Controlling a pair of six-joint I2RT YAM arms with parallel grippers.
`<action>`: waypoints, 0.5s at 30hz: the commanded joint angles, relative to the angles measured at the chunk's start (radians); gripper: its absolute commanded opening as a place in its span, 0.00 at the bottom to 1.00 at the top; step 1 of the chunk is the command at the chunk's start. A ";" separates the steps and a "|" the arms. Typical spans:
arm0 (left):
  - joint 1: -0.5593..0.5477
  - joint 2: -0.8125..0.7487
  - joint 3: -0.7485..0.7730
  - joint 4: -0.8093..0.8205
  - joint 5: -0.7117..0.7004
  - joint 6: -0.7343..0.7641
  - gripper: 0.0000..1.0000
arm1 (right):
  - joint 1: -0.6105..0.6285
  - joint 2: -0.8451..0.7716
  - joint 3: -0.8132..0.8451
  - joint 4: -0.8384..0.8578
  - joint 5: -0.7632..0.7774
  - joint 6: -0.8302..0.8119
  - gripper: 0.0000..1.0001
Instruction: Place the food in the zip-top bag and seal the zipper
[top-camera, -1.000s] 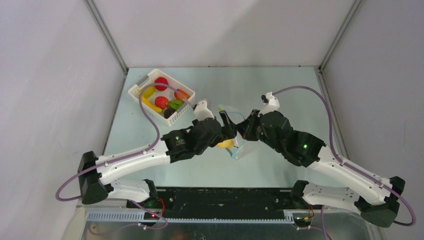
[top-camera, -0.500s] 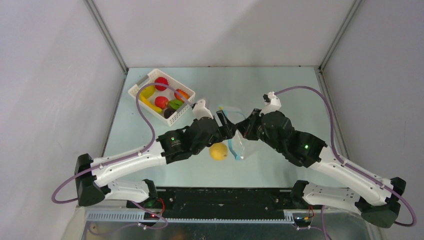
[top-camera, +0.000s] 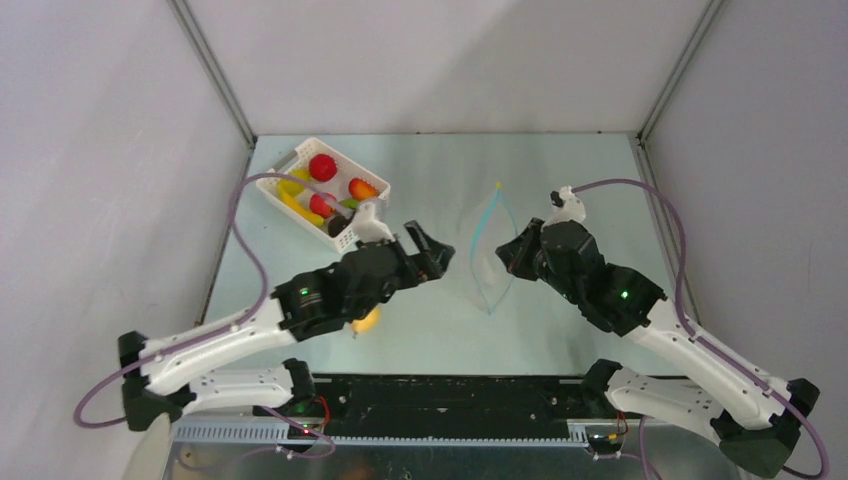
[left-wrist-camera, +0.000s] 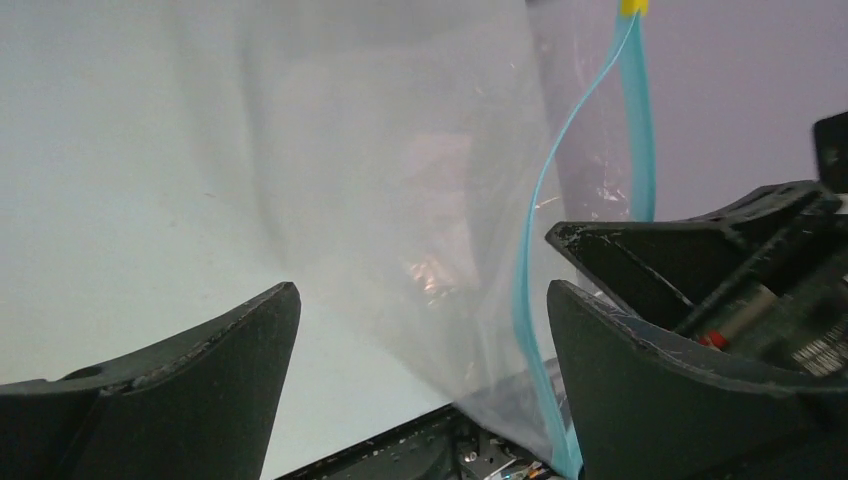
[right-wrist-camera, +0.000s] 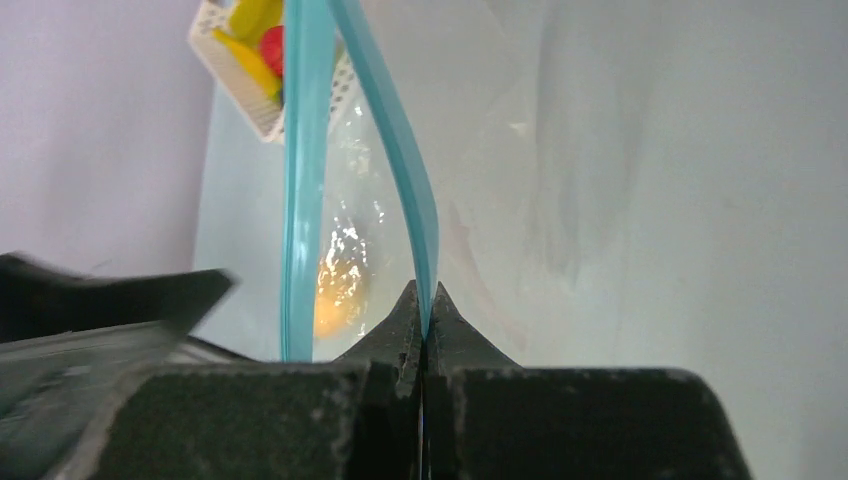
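My right pincer (top-camera: 510, 256) is pinched fully closed on 1 lip of the zipper (right-wrist-camera: 305, 150), the light blue strip of the zip-top bag (top-camera: 490, 262), and holds the bag over the middle of the desk (top-camera: 560, 170) with its mouth gaping in a narrow lens shape. In the right wrist view that lip bows out to the right and down into the closed tips, while the other lip runs nearly straight down on the left. My left pincer (top-camera: 432, 252) is spread wide with nothing between its fingers (left-wrist-camera: 200, 380); it sits just left of the bag, apart from it, facing the clear crinkly side. 1 yellow fruit (top-camera: 365, 320) lies on the desk toward the near edge, left of the middle, partly under my left arm and outside the bag. The white basket (top-camera: 285, 160) stands at the far left corner with red, yellow, orange and green food (top-camera: 322, 167) in it.
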 joint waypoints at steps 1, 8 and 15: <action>-0.003 -0.149 -0.030 -0.251 -0.167 -0.039 1.00 | -0.064 -0.046 -0.020 -0.074 0.003 -0.037 0.00; 0.199 -0.287 -0.143 -0.734 -0.125 -0.296 1.00 | -0.098 -0.039 -0.042 -0.077 -0.026 -0.093 0.00; 0.603 -0.304 -0.276 -0.621 -0.067 -0.216 1.00 | -0.104 0.000 -0.044 -0.035 -0.100 -0.135 0.00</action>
